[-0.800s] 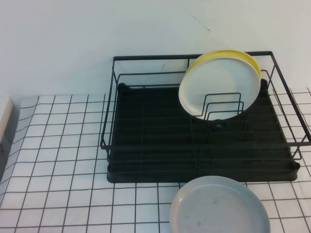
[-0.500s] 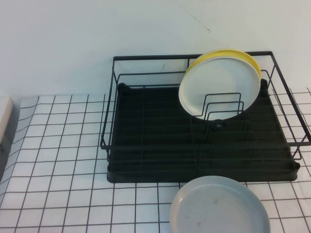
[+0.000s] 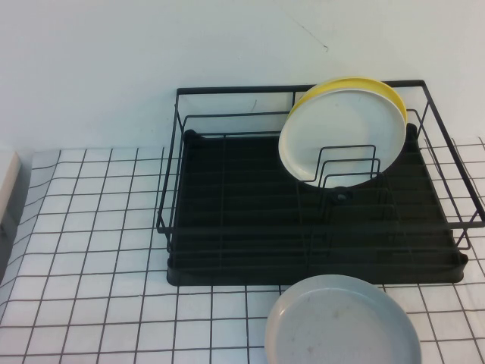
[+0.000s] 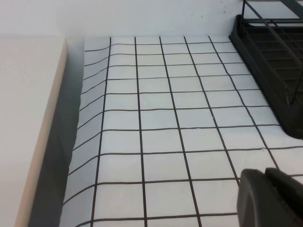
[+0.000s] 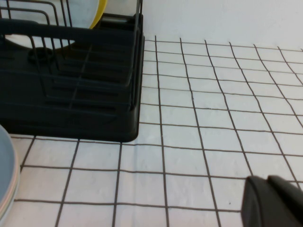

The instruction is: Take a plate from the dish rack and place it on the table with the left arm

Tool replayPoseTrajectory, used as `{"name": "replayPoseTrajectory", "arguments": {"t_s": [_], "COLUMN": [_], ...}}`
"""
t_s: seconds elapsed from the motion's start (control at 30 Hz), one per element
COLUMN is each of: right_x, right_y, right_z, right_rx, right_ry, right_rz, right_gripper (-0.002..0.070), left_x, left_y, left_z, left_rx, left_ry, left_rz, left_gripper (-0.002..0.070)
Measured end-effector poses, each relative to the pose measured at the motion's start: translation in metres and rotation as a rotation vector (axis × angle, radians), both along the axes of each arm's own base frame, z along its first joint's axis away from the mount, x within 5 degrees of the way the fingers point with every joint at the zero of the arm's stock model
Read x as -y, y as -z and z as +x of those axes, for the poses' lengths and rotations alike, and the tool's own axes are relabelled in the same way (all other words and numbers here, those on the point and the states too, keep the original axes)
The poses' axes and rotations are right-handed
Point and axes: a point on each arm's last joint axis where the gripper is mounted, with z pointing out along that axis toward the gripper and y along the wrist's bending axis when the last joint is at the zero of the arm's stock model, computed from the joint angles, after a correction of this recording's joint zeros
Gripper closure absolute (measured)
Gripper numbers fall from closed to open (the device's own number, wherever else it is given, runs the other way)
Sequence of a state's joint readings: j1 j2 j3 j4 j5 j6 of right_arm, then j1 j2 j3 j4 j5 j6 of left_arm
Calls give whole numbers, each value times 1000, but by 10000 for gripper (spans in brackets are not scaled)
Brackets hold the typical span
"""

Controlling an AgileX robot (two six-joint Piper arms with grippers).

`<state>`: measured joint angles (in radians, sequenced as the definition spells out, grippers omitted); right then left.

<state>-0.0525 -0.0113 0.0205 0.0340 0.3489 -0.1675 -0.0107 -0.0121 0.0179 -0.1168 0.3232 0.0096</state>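
The left end effector (image 4: pixel 272 198) shows only as a dark tip at the corner of its wrist view, low over the table (image 4: pixel 156 142), and it is closed. It holds nothing that can be seen. Ahead of it run bare grid squares, with a pale raised ledge (image 4: pixel 28 123) along one side and the near corner of the dish rack (image 4: pixel 270 66) farther off on the other — well apart from the tip.

The right end effector (image 5: pixel 274 201) is likewise just a dark tip over the table in its own wrist view, and it is closed too. Beyond it sits a corner of the rack's black tray, and the edge of a grey plate (image 5: pixel 7 170) lies on the table beside that corner.

Neither arm appears in the high view. There the grey plate lies flat in front of the rack; farther back the white plate (image 3: pixel 341 136) stands on edge among the wire dividers toward the rack's far right — leaning against a yellow plate (image 3: pixel 379 87) directly behind it
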Motion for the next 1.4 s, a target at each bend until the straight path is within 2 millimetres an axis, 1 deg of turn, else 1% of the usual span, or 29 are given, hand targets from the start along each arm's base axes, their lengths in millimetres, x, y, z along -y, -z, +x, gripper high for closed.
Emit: {"name": "replayPoseTrajectory", "arguments": {"t_s": [0.53, 0.87, 1.03, 1.27, 1.4], "right_x": [0, 0, 0, 0, 0], "right_y": [0, 0, 0, 0, 0], "right_z": [0, 0, 0, 0, 0], "right_rx": [0, 0, 0, 0, 0], "right_ry": [0, 0, 0, 0, 0], "right_rz": [0, 0, 0, 0, 0], "right_gripper": [679, 679, 679, 679, 679], "left_x": [0, -2, -2, -1, -2], "left_y": [0, -9, -8, -1, 0], "left_z": [0, 3, 2, 1, 0], "left_rx": [0, 118, 106, 19, 8], "left_ry": [0, -8, -5, 6, 7], "left_rz": [8, 47, 52, 75, 85], "left_gripper": [678, 678, 678, 678, 678]}}
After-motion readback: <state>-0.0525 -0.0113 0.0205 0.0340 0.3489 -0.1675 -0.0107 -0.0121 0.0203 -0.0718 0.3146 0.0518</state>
